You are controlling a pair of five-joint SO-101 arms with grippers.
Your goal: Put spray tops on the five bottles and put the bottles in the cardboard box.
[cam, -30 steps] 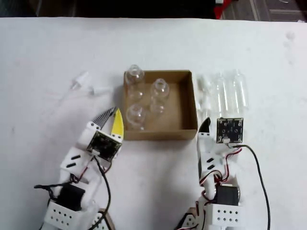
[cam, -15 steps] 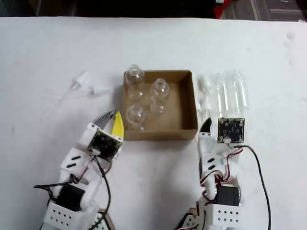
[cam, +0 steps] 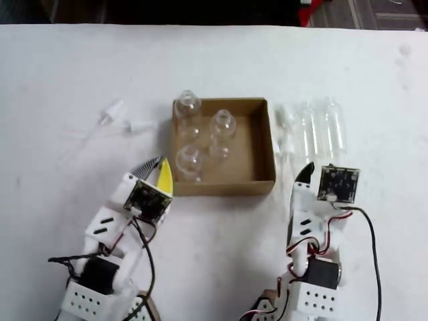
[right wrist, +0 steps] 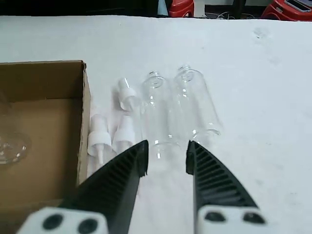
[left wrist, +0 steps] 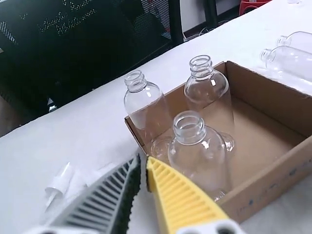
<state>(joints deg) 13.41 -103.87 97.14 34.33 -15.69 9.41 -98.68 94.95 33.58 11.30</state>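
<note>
- Three bottles (cam: 223, 125) stand upright in the cardboard box (cam: 262, 144). Their necks are open, with no spray top on any of them.
- Two more bottles (right wrist: 168, 109) lie side by side on the worktop (cam: 67, 67), just beside the box's right wall, and they are bare-necked too.
- Three loose spray tops (right wrist: 126, 92) lie between that wall and the lying bottles. Two more spray tops (cam: 112, 112) lie on the worktop well to the left of the box.
- The left gripper (left wrist: 142, 165) sits near the box's near-left corner. Its fingers are drawn almost together and hold nothing.
- The right gripper (right wrist: 165, 155) is part-way open and empty, just short of the two lying bottles.
- By my reading the capping has not begun. All five tops remain to be fitted, and two bottles are not yet in the box.
</note>
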